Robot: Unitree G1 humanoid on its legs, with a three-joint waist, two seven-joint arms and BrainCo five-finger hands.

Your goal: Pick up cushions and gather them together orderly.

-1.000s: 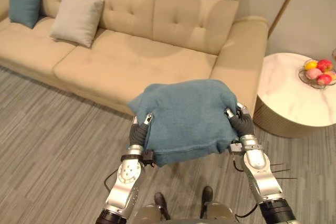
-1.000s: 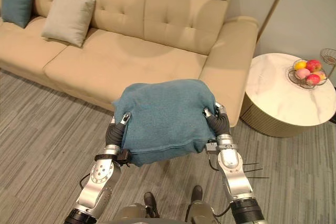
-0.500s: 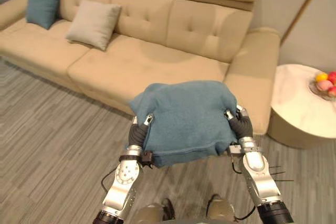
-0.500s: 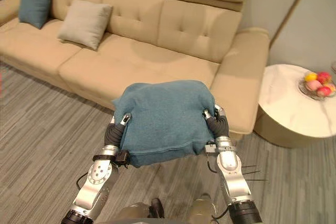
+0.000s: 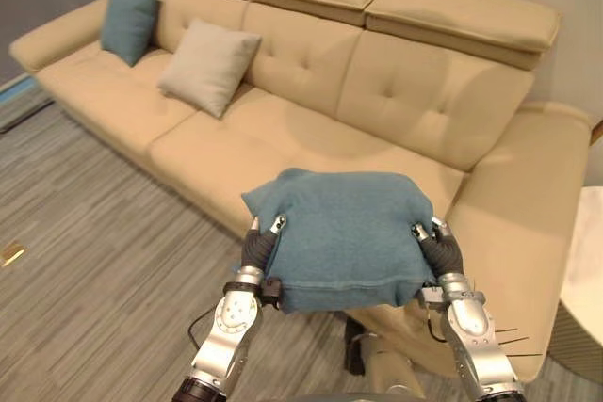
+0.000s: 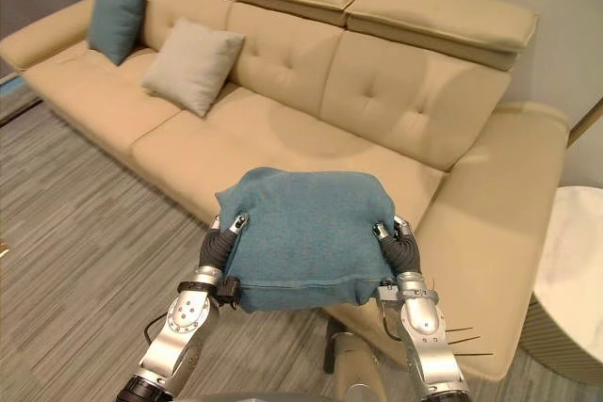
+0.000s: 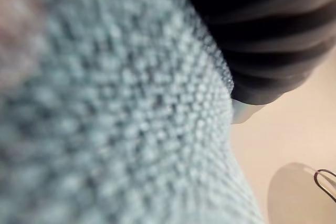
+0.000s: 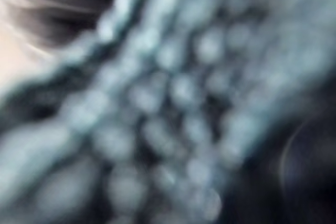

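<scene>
Beige sofa [image 5: 311,129] ahead bears a grey cushion [image 5: 208,66], while left hand [image 5: 256,248] and right hand [image 5: 441,251] carry the large teal cushion [image 5: 344,233], fingers [image 5: 275,224] curled over its side edges.

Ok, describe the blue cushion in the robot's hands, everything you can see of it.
The cushion is teal-blue, squarish and plump, in a nubbly, knit-looking cover with a seam along its near edge. It is held clear of the floor, broad face up and roughly level, in front of the sofa. The left hand grips its left side and the right hand its right side, each with a fingertip hooked over the top. Nothing else appears to touch it.
</scene>
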